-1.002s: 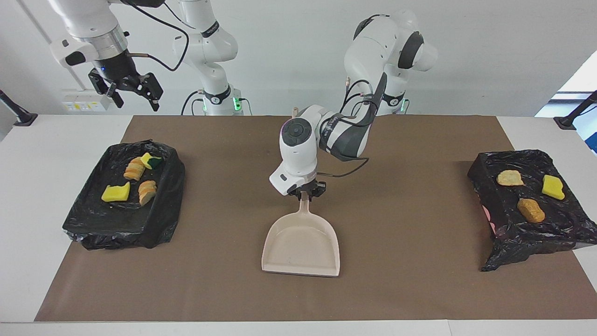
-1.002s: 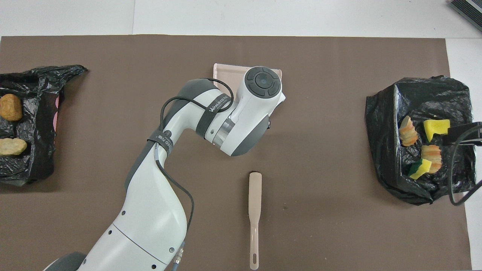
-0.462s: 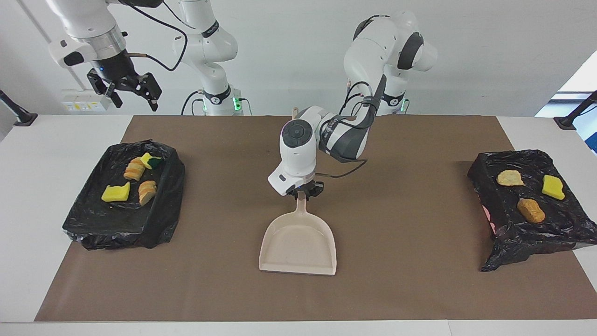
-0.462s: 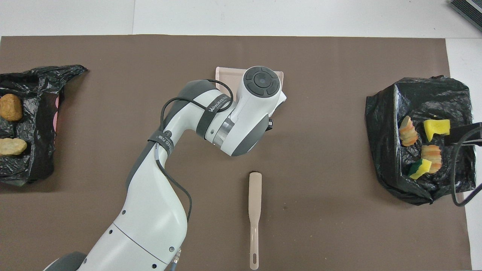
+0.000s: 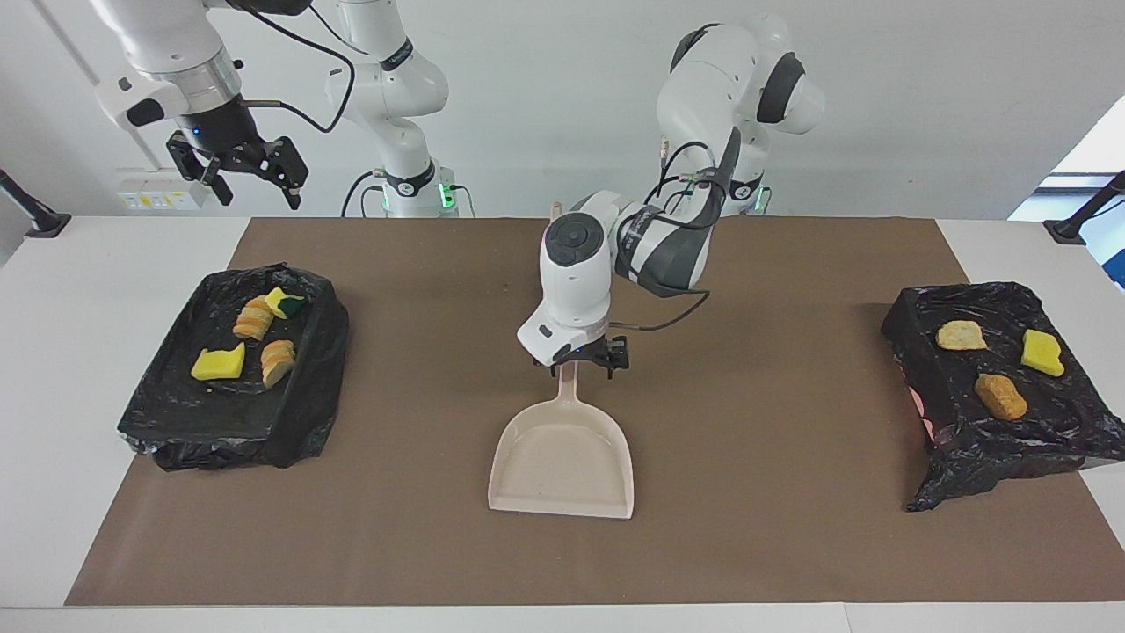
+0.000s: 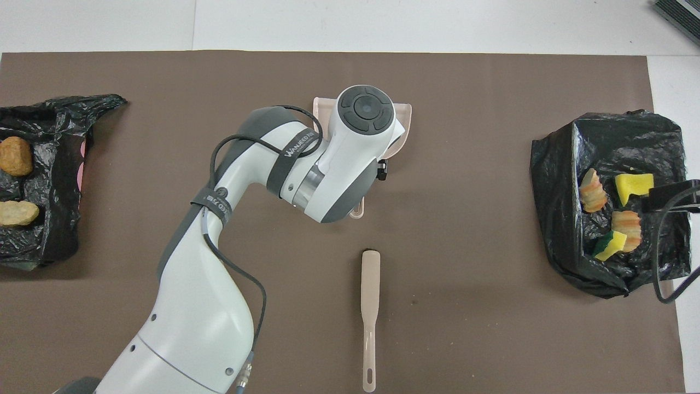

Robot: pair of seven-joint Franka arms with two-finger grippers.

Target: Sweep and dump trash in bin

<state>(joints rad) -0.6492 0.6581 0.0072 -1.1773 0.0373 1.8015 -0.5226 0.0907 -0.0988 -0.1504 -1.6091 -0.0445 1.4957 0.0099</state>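
The beige dustpan (image 5: 562, 457) is seen flat mid-surface, empty, its handle under the open left pincer (image 5: 587, 359), all trash (image 5: 255, 338) binned beside it, so a straight lift is advised, while the open right pincer (image 5: 239, 171) is parked aloft.

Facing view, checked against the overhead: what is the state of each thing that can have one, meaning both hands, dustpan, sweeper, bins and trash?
Left hand: open, over the dustpan's handle, gripping nothing.
Right hand: open, empty, raised, waiting.
Dustpan: flat on the mat, empty.
Sweeper: lying on the mat, nearer to the robots than the dustpan, unheld.
Right-end bin: holds four scraps.
Left-end bin: three scraps lie on its black bag.
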